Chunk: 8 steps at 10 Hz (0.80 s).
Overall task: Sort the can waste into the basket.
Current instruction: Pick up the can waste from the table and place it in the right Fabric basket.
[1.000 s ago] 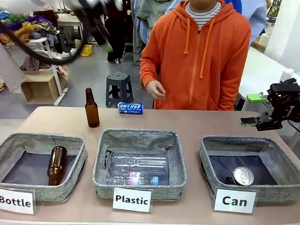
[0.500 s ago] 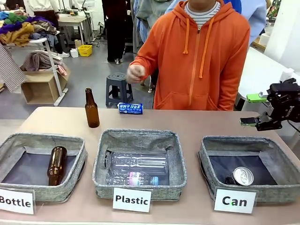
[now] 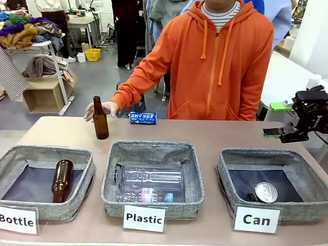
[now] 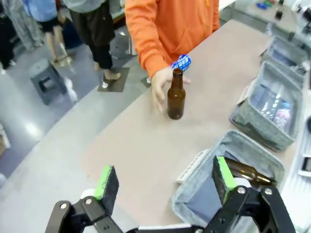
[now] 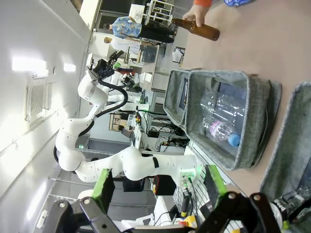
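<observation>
- Front view: small crushed blue metal can with white print (image 3: 142, 118) lies flat at the table's far edge, centre-left of frame, long axis running left to right. A person's hand (image 3: 105, 108) sits just left of it, at the upright brown glass bottle (image 3: 100, 123).
- The square low grey fabric basket carded "Can" (image 3: 228, 184), lower right, holds a silver-topped can (image 3: 266, 192).
- Right gripper (image 3: 267, 121) hangs at the right edge, beyond that basket. Its jaws are apart with nothing in them, and the blue can lies well to its left.
- Left wrist view: left gripper (image 4: 165, 177) spread wide, nothing between the pads. Blue can (image 4: 181, 62) upper centre, just past the bottle's neck and the hand, well apart from the jaws.
- Right wrist view: right gripper (image 5: 158, 184) wide, holding nothing. A blue scrap at the top edge is likely the can; cannot be sure.
- Judgement: the person's hand is nearest the can. Either arm has a long reach to it and would close across its short side.
</observation>
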Each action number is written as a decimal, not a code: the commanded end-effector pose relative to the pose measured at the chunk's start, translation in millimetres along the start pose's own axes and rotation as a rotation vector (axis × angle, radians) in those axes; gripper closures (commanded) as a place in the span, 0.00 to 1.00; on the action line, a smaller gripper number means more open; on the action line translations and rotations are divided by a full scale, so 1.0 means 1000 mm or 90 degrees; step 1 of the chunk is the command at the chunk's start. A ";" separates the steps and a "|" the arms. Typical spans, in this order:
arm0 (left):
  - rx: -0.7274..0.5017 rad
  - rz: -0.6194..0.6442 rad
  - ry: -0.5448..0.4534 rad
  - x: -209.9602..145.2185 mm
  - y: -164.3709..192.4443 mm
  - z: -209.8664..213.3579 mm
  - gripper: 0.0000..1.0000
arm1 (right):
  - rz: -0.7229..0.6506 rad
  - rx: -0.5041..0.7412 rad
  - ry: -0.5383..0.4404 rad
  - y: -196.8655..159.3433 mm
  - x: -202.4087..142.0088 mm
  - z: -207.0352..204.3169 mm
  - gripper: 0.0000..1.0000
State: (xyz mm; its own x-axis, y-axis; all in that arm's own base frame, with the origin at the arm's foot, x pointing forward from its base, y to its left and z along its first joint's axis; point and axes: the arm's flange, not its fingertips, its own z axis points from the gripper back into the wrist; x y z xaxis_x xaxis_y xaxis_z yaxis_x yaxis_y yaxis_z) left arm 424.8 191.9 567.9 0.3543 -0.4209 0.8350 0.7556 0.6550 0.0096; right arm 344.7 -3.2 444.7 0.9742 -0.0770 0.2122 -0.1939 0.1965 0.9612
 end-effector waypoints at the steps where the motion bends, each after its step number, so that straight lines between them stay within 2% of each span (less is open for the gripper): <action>1: -0.009 -0.008 -0.018 0.008 0.002 -0.006 0.00 | -0.006 0.010 -0.004 0.005 0.001 -0.002 0.00; 4: -0.017 -0.009 0.025 0.054 0.009 -0.032 0.00 | -0.006 0.010 -0.004 0.005 0.001 -0.002 0.00; 6: -0.031 -0.023 0.103 0.113 0.020 -0.091 0.00 | -0.006 0.010 -0.004 0.005 0.001 -0.002 0.00; 7: -0.075 -0.048 0.144 0.135 0.025 -0.120 0.00 | -0.006 0.010 -0.004 0.005 0.001 -0.002 0.00; 8: -0.071 -0.024 0.191 0.147 0.030 -0.129 0.00 | -0.006 0.010 -0.004 0.005 0.001 -0.002 0.00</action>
State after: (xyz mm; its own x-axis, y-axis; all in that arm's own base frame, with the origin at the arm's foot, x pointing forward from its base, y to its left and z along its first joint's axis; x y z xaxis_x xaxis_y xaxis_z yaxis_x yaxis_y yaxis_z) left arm 555.5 55.6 606.2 0.4062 -0.5807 0.7055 0.8224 0.5689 -0.0052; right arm 344.7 -3.0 444.8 0.9742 -0.0763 0.2124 -0.1941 0.1965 0.9611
